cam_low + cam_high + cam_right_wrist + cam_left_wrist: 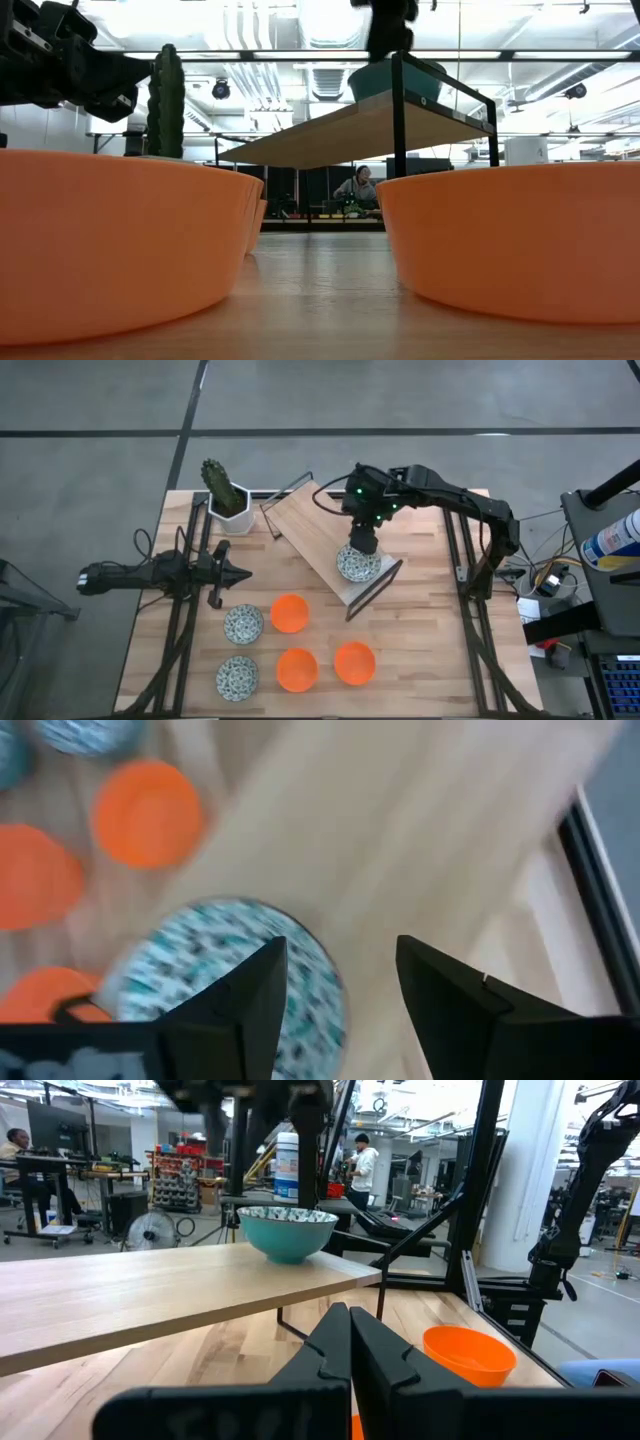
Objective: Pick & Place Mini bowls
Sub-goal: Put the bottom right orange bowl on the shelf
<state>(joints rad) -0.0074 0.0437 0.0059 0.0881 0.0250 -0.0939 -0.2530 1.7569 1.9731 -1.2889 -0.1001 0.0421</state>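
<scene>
Right gripper [360, 543] hangs just above a patterned mini bowl [357, 564] at the centre of the high view, its fingers [445, 1000] spread apart with the bowl's rim [200, 975] showing beside and below them, blurred, in the right wrist view. That bowl sits near the lower right end of a raised wooden shelf [320, 525] on a black frame; in the left wrist view it stands on the shelf top as a teal-sided bowl [287, 1232]. Left gripper [232, 572] waits at the left of the high view with its fingers pressed together, above the table [420, 600]. Below it in the frame lie two more patterned bowls [243, 624] [237, 677]. Three orange bowls [290, 613] [297, 669] [354, 663] lie to their right, apart from one another. A cactus pot [230, 510] stands at the upper left of the table.
</scene>
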